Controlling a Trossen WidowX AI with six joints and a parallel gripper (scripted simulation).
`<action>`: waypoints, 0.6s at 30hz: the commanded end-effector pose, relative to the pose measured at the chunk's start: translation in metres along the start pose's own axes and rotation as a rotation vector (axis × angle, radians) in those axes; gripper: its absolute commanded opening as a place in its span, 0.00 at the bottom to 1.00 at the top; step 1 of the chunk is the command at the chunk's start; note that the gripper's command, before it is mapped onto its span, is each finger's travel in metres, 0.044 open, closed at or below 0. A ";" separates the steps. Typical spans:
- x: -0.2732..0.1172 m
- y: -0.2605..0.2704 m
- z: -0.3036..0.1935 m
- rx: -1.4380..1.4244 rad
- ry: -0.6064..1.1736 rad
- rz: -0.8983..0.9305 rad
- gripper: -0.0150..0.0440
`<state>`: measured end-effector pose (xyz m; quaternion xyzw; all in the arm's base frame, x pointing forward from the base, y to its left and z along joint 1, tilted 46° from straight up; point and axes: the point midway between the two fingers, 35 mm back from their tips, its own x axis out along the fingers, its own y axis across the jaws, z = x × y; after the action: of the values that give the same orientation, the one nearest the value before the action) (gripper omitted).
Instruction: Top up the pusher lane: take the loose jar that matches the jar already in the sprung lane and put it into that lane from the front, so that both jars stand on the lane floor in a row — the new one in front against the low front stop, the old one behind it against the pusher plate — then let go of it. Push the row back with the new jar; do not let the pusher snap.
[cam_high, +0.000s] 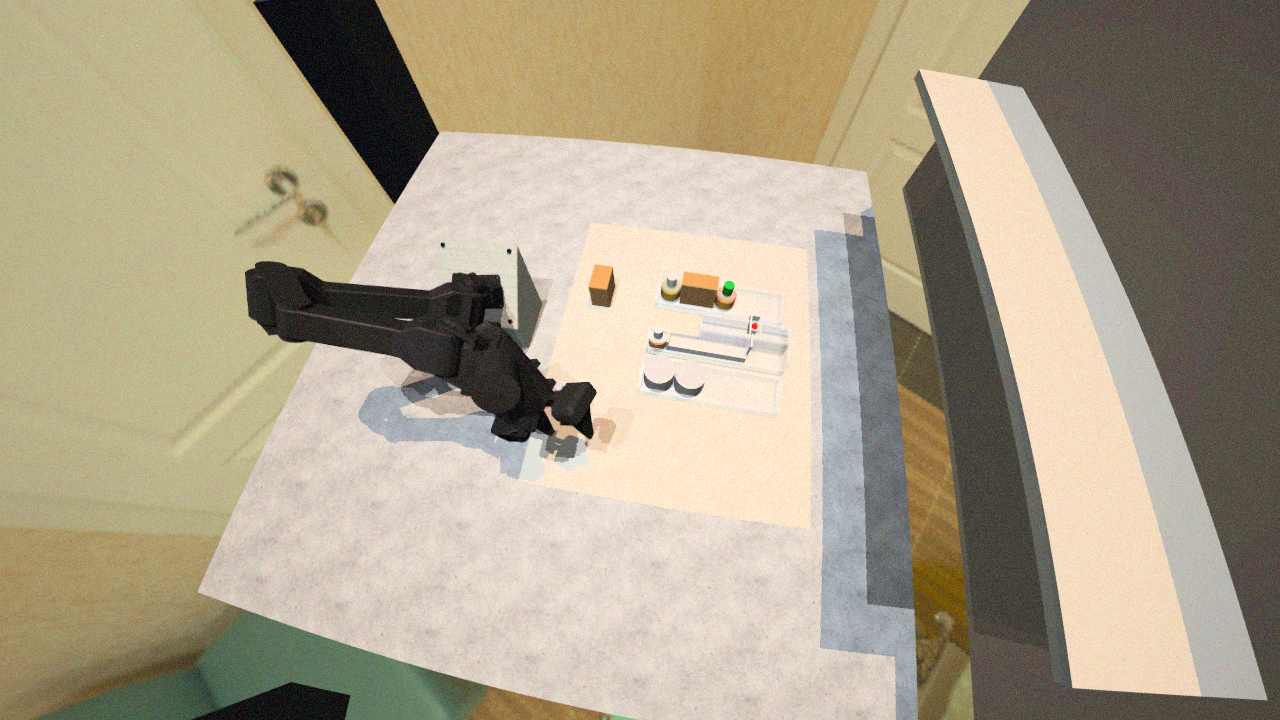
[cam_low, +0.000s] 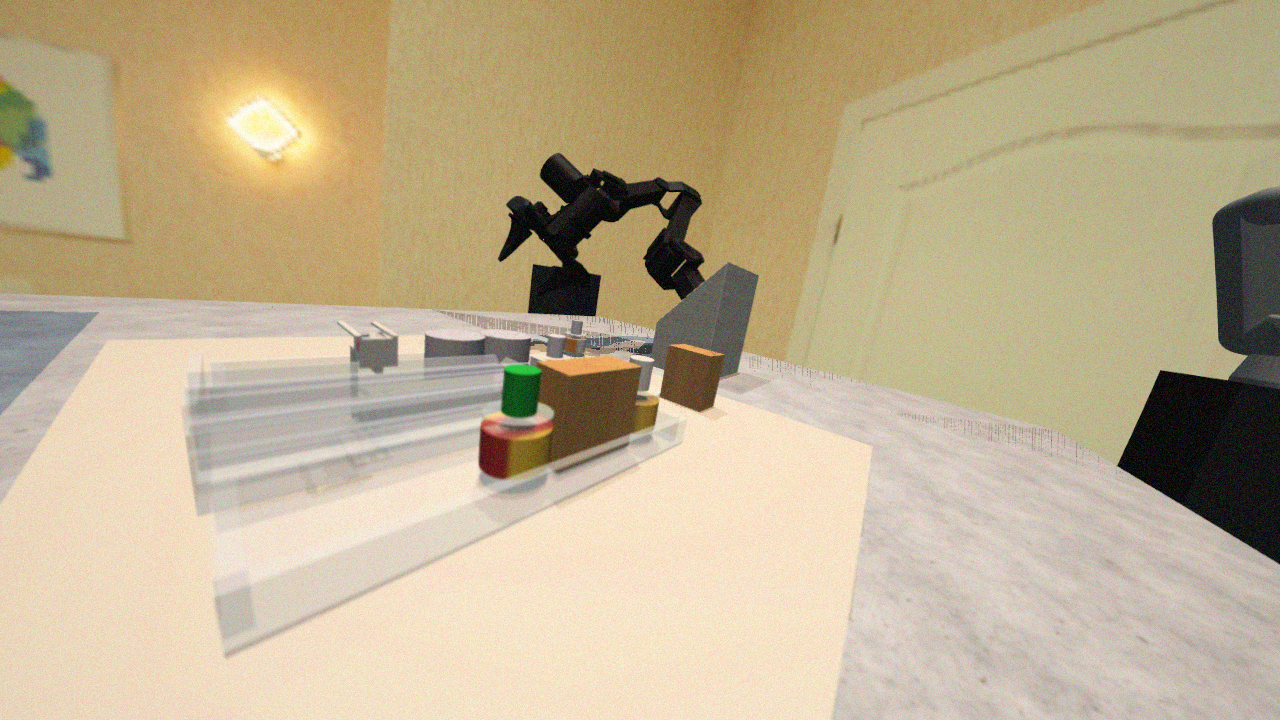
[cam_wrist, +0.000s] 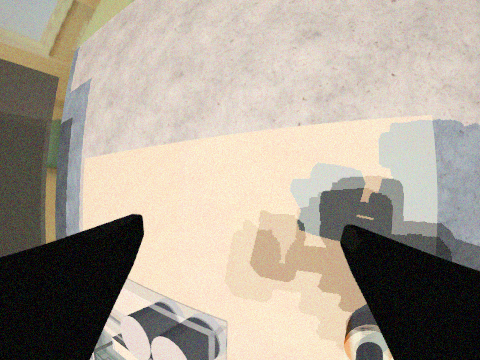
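My gripper (cam_high: 571, 435) (cam_low: 537, 259) (cam_wrist: 247, 231) is open and empty, high above the mat's near left part in the top view. The loose jar, with a grey cap and white and orange body, shows at the lower right of the wrist view (cam_wrist: 369, 345), partly behind a finger. It stands small at the back in the exterior view (cam_low: 577, 328); the arm hides it in the top view. A similar jar (cam_high: 657, 338) stands at the left, front end of the middle clear lane (cam_high: 771, 368). A grey block with a red dot (cam_high: 754, 326) is farther back there. Contact with the pusher plate is unclear.
The far lane holds a yellowish jar (cam_high: 670, 287), an orange-brown box (cam_high: 699, 289) (cam_low: 590, 407) and a green-capped jar (cam_high: 726, 294) (cam_low: 516, 438). Two grey round tins (cam_high: 658, 372) (cam_high: 688, 377) stand in the near lane. Another brown box (cam_high: 601, 285) (cam_low: 691, 377) stands on the mat, left of the lanes.
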<state>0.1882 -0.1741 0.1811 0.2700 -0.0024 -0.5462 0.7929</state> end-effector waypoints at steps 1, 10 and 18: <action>-0.023 -0.020 -0.073 -1.162 0.491 -0.139 1.00; -0.048 -0.045 -0.073 -1.657 0.719 -0.194 1.00; -0.048 -0.044 -0.074 -1.657 0.719 -0.194 1.00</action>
<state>0.1662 -0.1227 0.1113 -0.1157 0.5469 -0.4089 0.7213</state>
